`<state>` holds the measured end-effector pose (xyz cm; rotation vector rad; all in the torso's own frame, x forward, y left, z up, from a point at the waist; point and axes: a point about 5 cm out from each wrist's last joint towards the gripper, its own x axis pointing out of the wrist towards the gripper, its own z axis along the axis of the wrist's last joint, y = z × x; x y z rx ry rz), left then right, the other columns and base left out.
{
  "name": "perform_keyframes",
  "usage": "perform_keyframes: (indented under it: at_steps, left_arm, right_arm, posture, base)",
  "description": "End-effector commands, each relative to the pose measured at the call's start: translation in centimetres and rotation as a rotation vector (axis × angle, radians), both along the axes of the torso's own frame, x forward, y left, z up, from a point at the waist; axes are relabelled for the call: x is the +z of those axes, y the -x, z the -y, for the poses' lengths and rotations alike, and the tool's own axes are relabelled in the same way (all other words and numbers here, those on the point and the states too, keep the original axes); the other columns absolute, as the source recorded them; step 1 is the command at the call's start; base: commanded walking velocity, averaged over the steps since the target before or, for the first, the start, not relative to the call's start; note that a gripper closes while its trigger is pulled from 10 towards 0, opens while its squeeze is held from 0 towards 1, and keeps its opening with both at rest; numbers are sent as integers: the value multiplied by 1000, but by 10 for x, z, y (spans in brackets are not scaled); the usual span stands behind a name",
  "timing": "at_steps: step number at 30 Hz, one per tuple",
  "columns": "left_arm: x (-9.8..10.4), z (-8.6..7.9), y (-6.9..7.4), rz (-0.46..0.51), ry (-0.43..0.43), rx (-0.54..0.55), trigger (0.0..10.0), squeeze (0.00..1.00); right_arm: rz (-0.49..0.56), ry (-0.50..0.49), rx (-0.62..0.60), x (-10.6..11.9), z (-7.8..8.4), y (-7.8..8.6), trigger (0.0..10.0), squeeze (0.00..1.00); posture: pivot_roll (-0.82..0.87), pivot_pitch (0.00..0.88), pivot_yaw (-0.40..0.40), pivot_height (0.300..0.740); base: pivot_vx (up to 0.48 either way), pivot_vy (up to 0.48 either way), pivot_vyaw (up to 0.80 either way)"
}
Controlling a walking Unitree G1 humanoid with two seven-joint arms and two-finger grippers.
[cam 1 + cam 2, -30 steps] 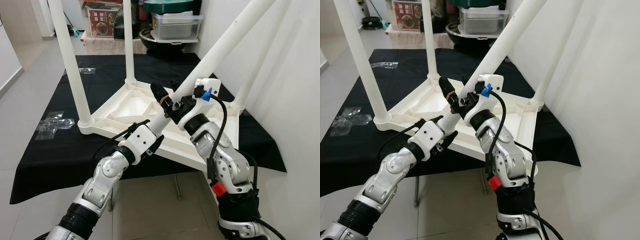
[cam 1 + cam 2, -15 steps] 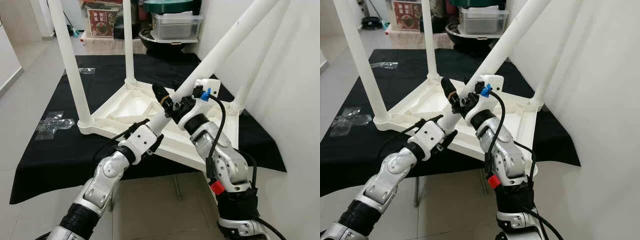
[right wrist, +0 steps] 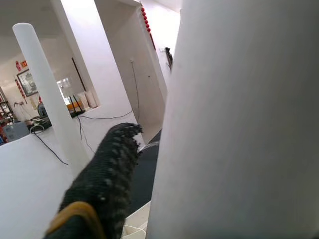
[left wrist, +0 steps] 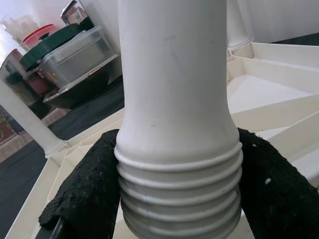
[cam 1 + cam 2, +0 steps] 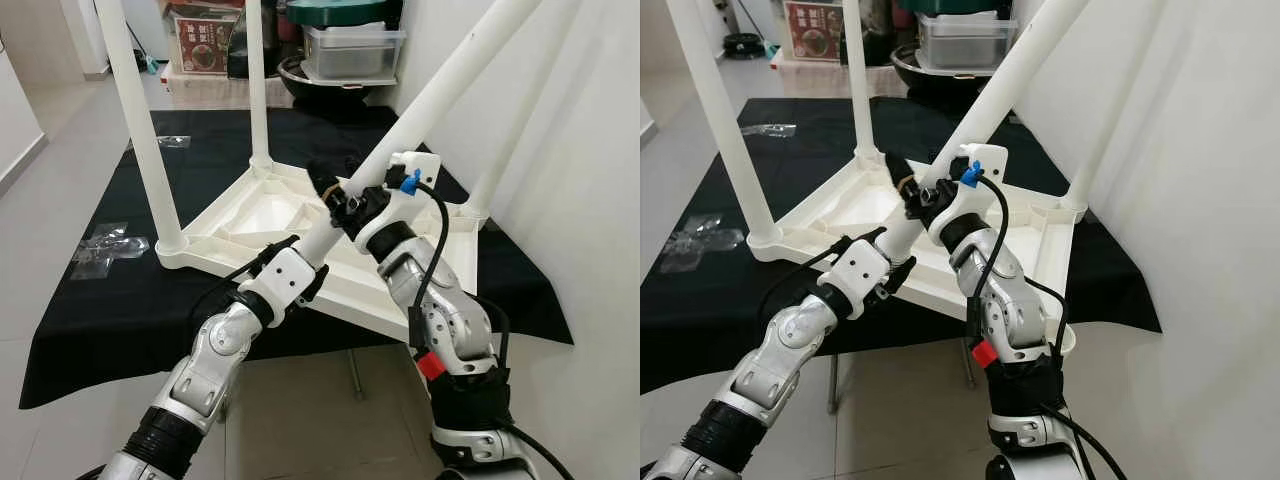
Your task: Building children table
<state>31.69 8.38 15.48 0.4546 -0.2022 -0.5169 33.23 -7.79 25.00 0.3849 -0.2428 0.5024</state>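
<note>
White plastic table leg (image 5: pixel 440 85) slants toward two o'clock, threaded end (image 4: pixel 179 199) low over the upturned tabletop (image 5: pixel 270 215); left tool (image 5: pixel 330 190) clenches it there, right tool (image 5: pixel 362 205) stands open around it higher up.

You see a white tabletop (image 5: pixel 262 216), ribbed on its underside, lying on a plain black cloth (image 5: pixel 120 300). The fitted legs (image 5: pixel 140 120) are the same white, and so is the loose leg (image 5: pixel 440 85), with plain ridged threads (image 4: pixel 179 199) at its end. Your left pincer (image 4: pixel 177 164) has black, coarse-textured fingers (image 4: pixel 82 191); the right pincer (image 5: pixel 345 200) is black too, with a yellowish band. Your arms are silver with white wrist housings, black cables, a blue clip (image 5: pixel 408 182) and a red tag (image 5: pixel 428 365). The floor (image 5: pixel 60 150) is pale grey tile. Behind, you see a dark green lid (image 5: pixel 335 12) on a clear grey box and a red-printed carton (image 5: pixel 203 45).
</note>
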Motion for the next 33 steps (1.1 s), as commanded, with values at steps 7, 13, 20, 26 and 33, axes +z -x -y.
perform_keyframes:
  at_steps: [7,13,20,26,33]
  left_arm:
    - [-3,9,4,11,-19,-42,10000,0]
    - [1,2,0,21,-11,-22,10000,0]
    - [0,-2,-2,0,-10,0,10000,0]
    - [-9,-8,-3,-87,16,32,10000,0]
    - [-13,-17,-4,-109,18,58,10000,1000]
  right_arm:
    - [23,-30,7,9,-5,-1,0,0]
    - [24,-19,13,7,-7,0,0,0]
    - [27,-12,5,5,-5,0,0,0]
    - [24,-27,-9,5,-1,-2,0,0]
    - [37,-17,-15,7,0,-3,0,0]
  posture:
    - [47,0,-71,740]
    - [44,0,-72,740]
    - [46,0,-73,740]
    - [49,0,-73,740]
    - [53,0,-75,740]
  base:
    - [0,0,0]
    - [0,0,0]
    - [0,0,0]
    - [0,0,0]
    - [0,0,0]
